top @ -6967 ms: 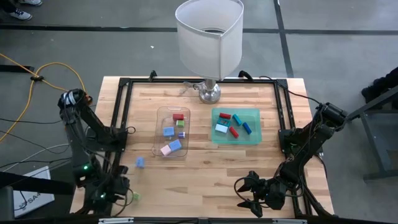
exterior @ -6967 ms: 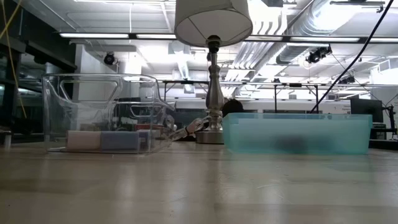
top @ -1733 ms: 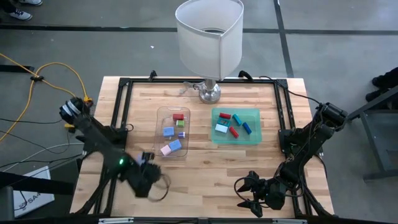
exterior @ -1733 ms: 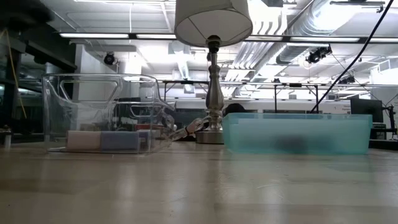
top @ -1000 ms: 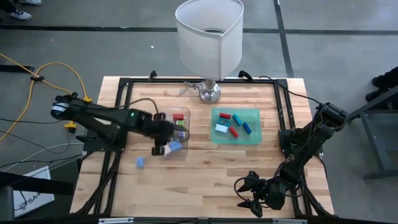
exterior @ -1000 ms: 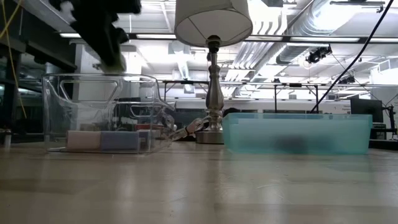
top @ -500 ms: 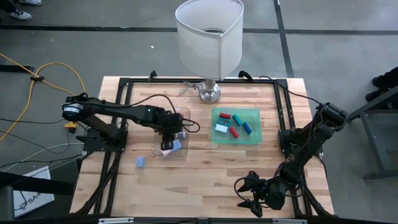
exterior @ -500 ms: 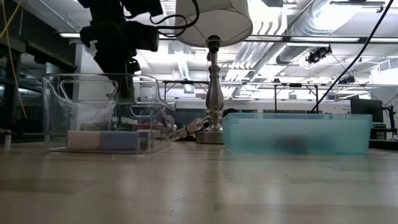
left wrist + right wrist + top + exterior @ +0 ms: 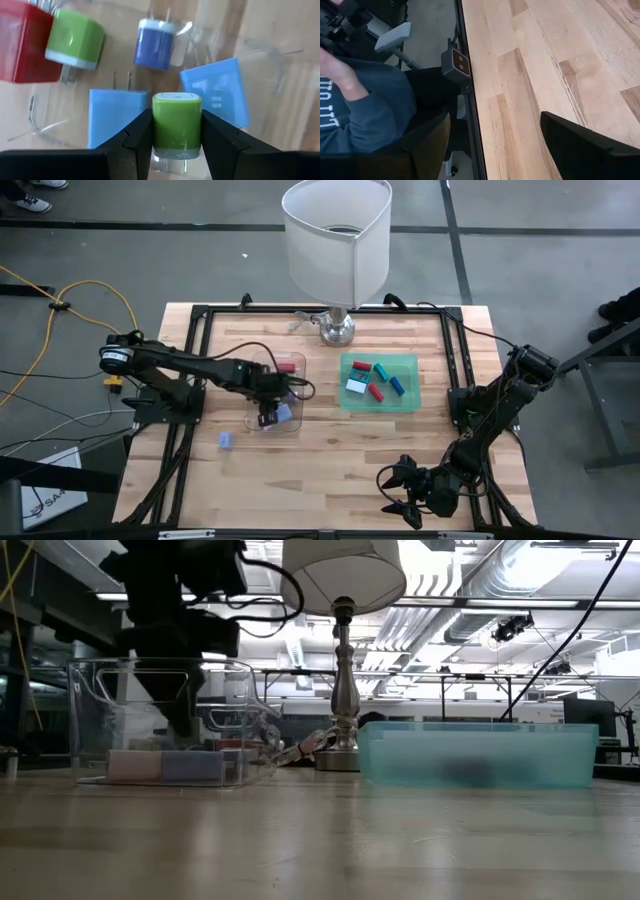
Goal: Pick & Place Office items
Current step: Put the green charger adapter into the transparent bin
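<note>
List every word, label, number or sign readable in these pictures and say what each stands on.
White letters on the person's blue top: cut off at the picture's edge, not readable as a word.
White sheet on the floor beside the table: dark print, too small to read.
Blue charger block in the clear tray: faint marks, too blurred to read.
Green charger in the left end effector: no text visible.

Wooden table (image 9: 330,450) w/ black frame round the edge. On it: lamp base (image 9: 336,328) at the far side, clear tray (image 9: 257,395) left of centre, green tray (image 9: 408,401) right beside it, one small blue block (image 9: 225,440) loose near the clear tray.
</note>
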Controlling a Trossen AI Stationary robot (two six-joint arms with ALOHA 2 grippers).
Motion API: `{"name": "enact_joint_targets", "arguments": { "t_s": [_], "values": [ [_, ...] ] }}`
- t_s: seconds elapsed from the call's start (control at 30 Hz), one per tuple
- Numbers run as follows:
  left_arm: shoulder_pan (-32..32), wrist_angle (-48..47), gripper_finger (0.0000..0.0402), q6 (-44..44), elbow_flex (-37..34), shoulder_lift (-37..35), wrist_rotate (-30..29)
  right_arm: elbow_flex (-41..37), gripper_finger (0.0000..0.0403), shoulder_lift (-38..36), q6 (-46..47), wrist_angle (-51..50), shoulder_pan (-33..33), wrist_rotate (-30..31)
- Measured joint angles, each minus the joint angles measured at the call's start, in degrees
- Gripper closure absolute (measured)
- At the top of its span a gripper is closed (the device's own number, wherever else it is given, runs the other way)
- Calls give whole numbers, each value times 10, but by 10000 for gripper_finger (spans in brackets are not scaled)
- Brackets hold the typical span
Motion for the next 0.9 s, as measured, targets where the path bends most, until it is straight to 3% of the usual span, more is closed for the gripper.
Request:
{"name": "enact_joint_targets", "arguments": {
  "t_s": [0.57, 0.9],
  "values": [
    [0, 8, 269, -27, -26, 0, 14, 0, 105, 0, 0, 0, 0, 0],
    [0, 9, 224, -30, -26, 0, 15, 0, 105, 0, 0, 0, 0, 0]
  ]
}}
